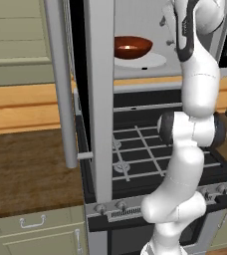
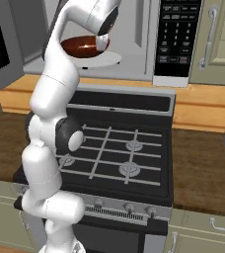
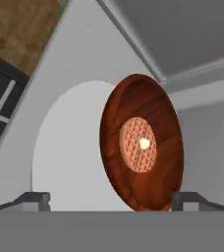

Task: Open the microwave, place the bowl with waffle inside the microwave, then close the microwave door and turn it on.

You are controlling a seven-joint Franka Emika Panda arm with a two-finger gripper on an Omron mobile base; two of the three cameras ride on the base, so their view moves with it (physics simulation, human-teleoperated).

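Hand (image 3: 111, 199) spread wide, fingertips (image 3: 35, 199) apart, holding nothing, poised just before the bowl (image 3: 142, 142). Bowl with waffle (image 3: 138, 144) sits on the white turntable (image 3: 65, 147) inside the microwave (image 1: 135, 30). Microwave door (image 1: 98, 99) stands swung open at left, above the stove (image 2: 119, 153).

A home kitchen is showing here: a black gas stove (image 2: 119, 153) with grey grates is sitting between brown wooden counters (image 1: 31, 169), beige cabinet doors (image 2: 215, 39) are hanging on the far right, and a microwave (image 2: 176, 39) is standing open above the stove, its door (image 1: 93, 94) swinging out to the left.
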